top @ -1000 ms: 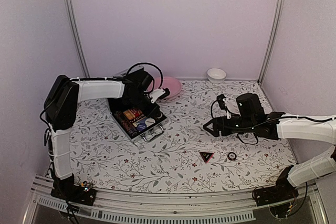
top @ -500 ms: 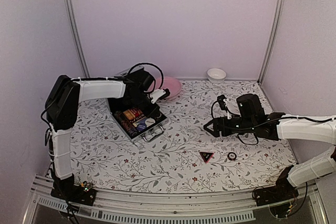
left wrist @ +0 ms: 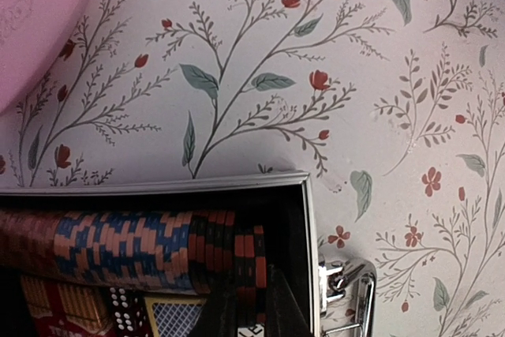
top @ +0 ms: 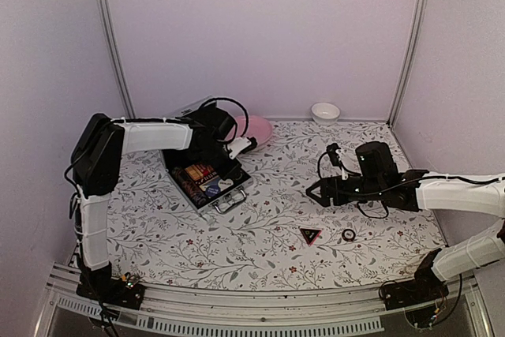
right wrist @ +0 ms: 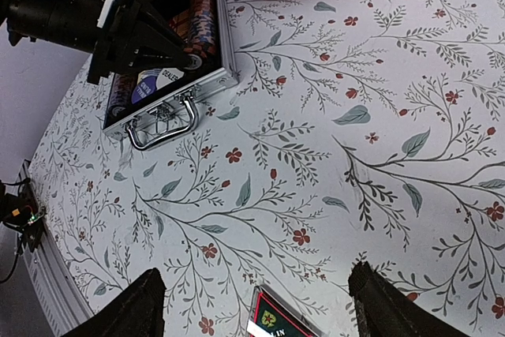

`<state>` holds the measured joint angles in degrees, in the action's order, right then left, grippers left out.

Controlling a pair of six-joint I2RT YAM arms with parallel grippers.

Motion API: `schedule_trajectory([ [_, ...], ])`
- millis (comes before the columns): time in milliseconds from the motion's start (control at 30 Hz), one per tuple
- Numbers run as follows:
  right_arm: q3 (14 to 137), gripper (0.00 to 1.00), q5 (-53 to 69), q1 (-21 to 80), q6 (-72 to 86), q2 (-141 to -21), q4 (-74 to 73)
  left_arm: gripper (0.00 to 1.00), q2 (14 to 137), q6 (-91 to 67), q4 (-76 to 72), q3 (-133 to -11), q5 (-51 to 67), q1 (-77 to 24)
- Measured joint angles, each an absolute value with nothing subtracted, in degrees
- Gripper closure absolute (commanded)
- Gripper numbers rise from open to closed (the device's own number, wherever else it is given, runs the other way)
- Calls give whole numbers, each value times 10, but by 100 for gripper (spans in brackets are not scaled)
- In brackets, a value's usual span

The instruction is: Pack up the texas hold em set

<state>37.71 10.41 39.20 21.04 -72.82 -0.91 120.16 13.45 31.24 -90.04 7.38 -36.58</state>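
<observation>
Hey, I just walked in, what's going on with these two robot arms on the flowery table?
They are packing a poker set. The left gripper, shut, reaches into the open silver case, its tips down by the chip rows; whether it pinches anything cannot be told. The right gripper hangs open above the table, with the black-and-red triangle and a small black ring lying loose near it, outside the case.

Left arm (top: 150, 133): upper link raised, forearm reaching inward, wrist bent down. Left gripper (top: 226, 165) points down, jaws closed together. Right arm (top: 458, 193): stretched low toward the left. Right gripper (top: 314, 192) aimed left, fingers (right wrist: 142, 305) spread wide.
</observation>
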Motion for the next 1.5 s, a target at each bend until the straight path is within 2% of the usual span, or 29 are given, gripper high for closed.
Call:
schedule_trajectory([
  [300,375,19,111,392,213,-728,-8,100,1202,138,310,-900,9,-390],
  [533,374,19,113,392,217,-728,-7,78,1202,139,307,-900,-29,-400],
  [1000,374,19,113,390,217,-727,0,68,1201,139,292,-899,-60,-400],
  [1167,374,18,113,390,217,-715,-5,56,1193,133,291,-897,-48,-400],
  [1333,390,20,98,390,219,-696,-78,47,1127,114,291,-882,-18,-400],
  [1500,428,20,74,390,249,-688,-180,26,994,89,251,-839,2,-400],
])
